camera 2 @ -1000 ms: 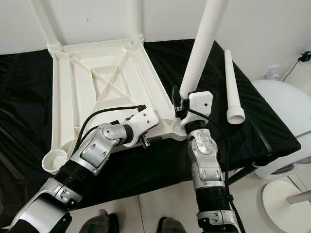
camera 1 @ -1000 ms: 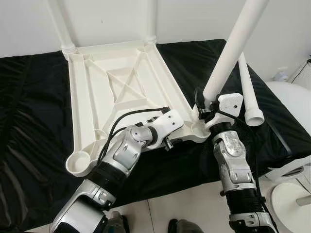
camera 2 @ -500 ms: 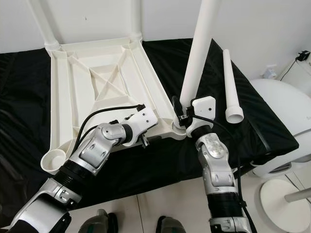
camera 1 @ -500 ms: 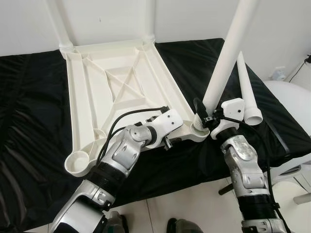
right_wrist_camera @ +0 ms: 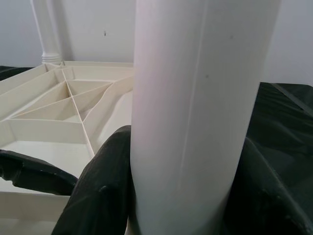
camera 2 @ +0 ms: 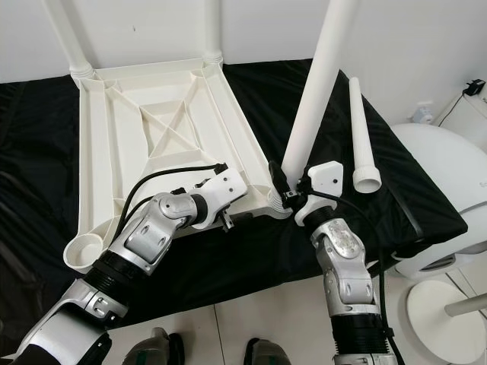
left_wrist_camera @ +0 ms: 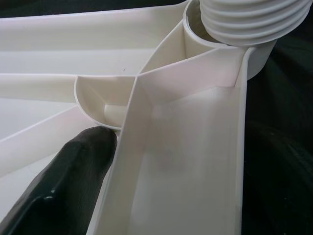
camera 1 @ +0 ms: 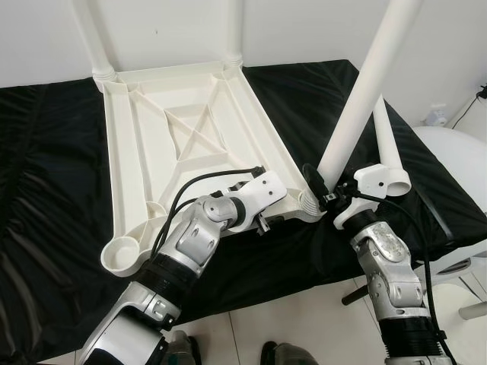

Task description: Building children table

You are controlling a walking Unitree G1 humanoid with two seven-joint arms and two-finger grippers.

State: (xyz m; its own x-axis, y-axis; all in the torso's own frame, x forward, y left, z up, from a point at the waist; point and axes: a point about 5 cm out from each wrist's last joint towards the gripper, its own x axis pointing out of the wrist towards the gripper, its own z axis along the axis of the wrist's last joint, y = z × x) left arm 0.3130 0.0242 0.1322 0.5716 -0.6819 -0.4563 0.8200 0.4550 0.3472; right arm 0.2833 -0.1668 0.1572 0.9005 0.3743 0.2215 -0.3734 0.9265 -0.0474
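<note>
Tabletop (camera 1: 190, 129) is upside down on the black-covered surface (camera 1: 46, 152), ribs up; two legs already stand in the far corner sockets. Your right gripper (camera 1: 326, 194) has its jaws pinching the third leg (camera 1: 358, 106) just above its threaded end, which sits at the near-right corner socket (camera 1: 308, 204). The leg leans away to the robot's right, so it isn't square to the socket, I'd say. Bring it upright before you turn it, or the ribbed thread (left_wrist_camera: 244, 22) will likely cross and bind. Left gripper (camera 1: 262, 224) is on the near rim beside that socket, one black finger (left_wrist_camera: 63, 181) against a rib; I can't tell how its jaws stand. Keep it pressing there so the top doesn't spin or slide on the cloth. Near-left socket (camera 1: 122, 255) is empty; the spare leg (camera 1: 388, 144) lies on the cloth just beyond your right wrist, so don't knock it off.
</note>
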